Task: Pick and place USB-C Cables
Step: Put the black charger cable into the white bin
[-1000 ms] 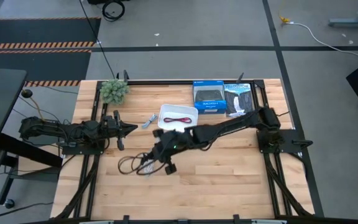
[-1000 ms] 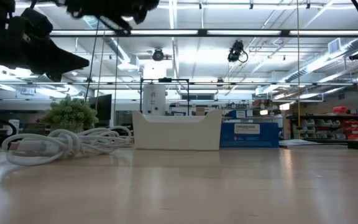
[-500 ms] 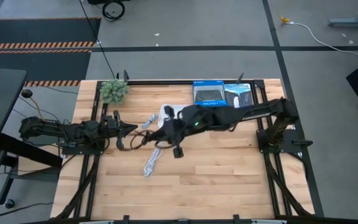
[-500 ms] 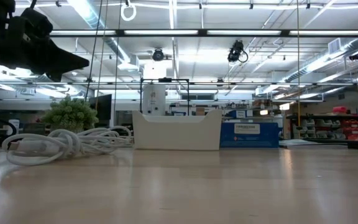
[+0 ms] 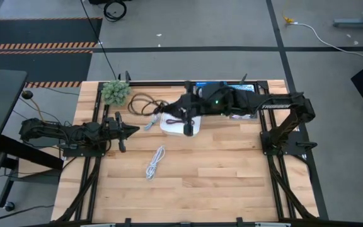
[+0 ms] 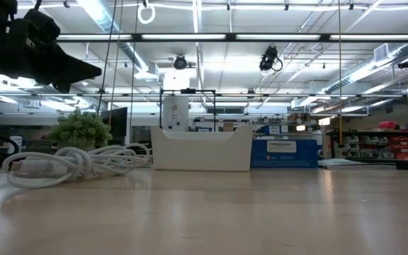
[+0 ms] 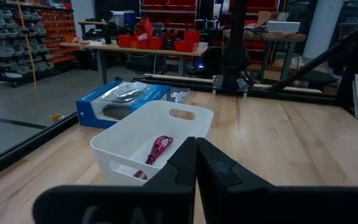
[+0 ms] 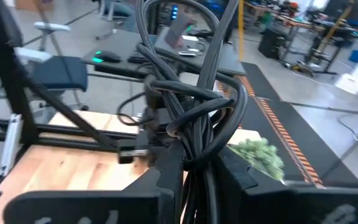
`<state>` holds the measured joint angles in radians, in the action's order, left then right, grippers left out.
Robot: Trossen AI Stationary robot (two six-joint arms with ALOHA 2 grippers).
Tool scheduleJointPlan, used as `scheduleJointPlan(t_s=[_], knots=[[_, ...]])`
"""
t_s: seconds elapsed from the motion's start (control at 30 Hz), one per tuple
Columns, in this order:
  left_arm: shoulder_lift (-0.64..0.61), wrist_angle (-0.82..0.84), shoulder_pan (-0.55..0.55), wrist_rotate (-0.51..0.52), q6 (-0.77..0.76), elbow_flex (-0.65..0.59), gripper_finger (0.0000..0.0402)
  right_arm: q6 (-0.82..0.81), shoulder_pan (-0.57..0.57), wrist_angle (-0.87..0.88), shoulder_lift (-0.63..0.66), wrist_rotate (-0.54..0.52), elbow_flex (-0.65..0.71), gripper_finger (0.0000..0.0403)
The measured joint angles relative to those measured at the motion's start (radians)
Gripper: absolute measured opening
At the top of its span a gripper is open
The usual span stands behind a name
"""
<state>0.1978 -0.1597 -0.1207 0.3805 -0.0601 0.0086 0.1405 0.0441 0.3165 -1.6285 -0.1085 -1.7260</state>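
The right claw (image 5: 183, 113), clamped on the black cable (image 8: 191, 106), has swung from mid-worktop to above the tray (image 5: 194, 128), so release comes next, while the white cable (image 5: 154, 162) waits; the left claw (image 5: 126, 131) idles closed.

A workshop: parts-bin shelves (image 7: 17, 43), red bins (image 7: 160, 42), concrete floor (image 5: 188, 31).

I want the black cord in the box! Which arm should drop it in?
The right arm, probably. Its gripper is already shut on the black cable and hangs at the white tray. The left gripper waits shut and empty, off to the side.
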Motion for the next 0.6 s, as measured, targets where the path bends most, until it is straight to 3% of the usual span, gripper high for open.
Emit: scheduleJointPlan(t_s=[0.47, 0.6], knots=[[0.000, 0.000, 0.000, 0.000, 0.000, 0.000, 0.0013, -0.131, -0.120, 0.264, -0.023, -0.015, 0.015, 0.0064], [0.000, 0.000, 0.000, 0.000, 0.000, 0.000, 0.0013, -0.169, -0.154, 0.268, -0.033, -0.014, 0.064, 0.0064]])
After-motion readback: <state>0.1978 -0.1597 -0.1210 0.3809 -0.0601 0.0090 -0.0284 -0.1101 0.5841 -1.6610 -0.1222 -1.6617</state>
